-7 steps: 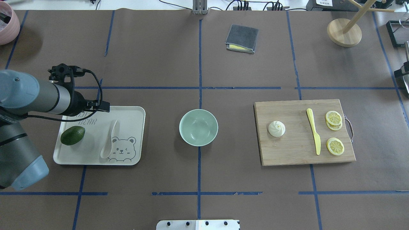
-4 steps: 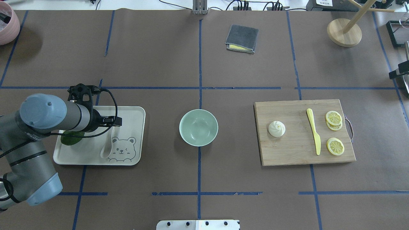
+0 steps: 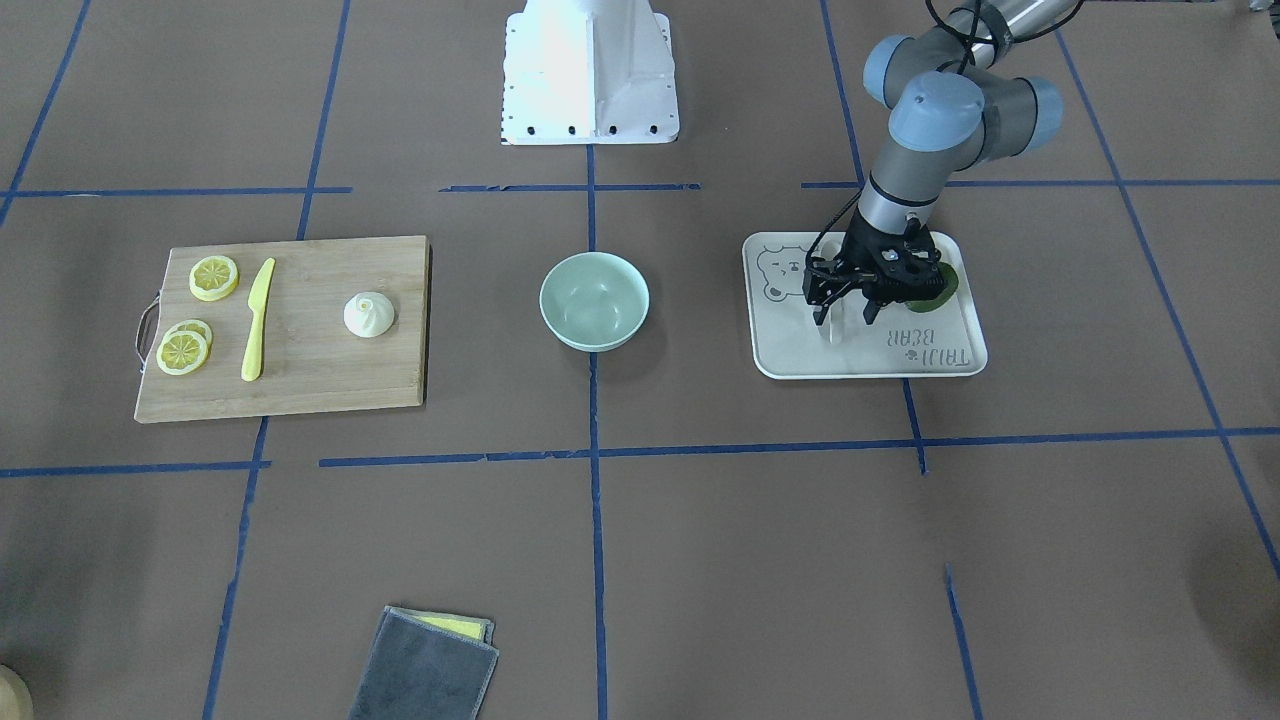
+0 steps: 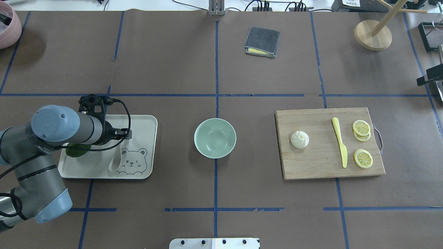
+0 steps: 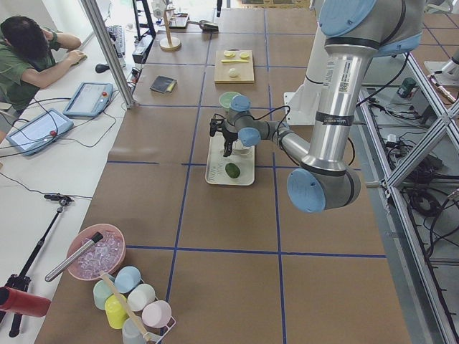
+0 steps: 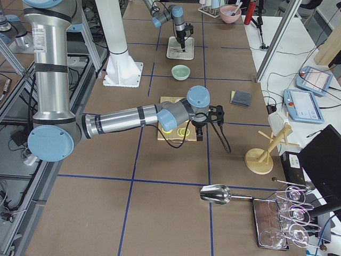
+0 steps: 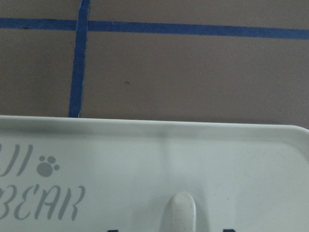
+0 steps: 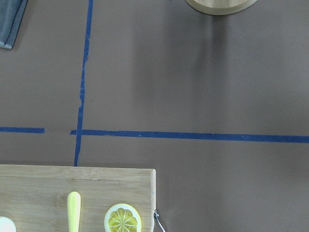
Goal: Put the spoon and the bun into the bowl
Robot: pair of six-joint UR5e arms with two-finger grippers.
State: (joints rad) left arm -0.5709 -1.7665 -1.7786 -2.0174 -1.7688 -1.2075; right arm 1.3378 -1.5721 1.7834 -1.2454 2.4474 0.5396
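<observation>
Tray (image 5: 215, 176): avocado (image 5: 232, 170) at its 6 o'clock end
Left gripper (image 5: 227, 150): over tray's middle
Bowl (image 5: 225, 99): 12 o'clock of tray

My left arm (image 4: 69, 129) blankets the handle tip of the spoon (image 4: 114, 162). My wrist view crops that spoon at six o'clock. My right gripper (image 6: 199, 135) is too small here, jaws unreadable.

Left end effector (image 3: 845, 311) points down, jaws apart.
</observation>
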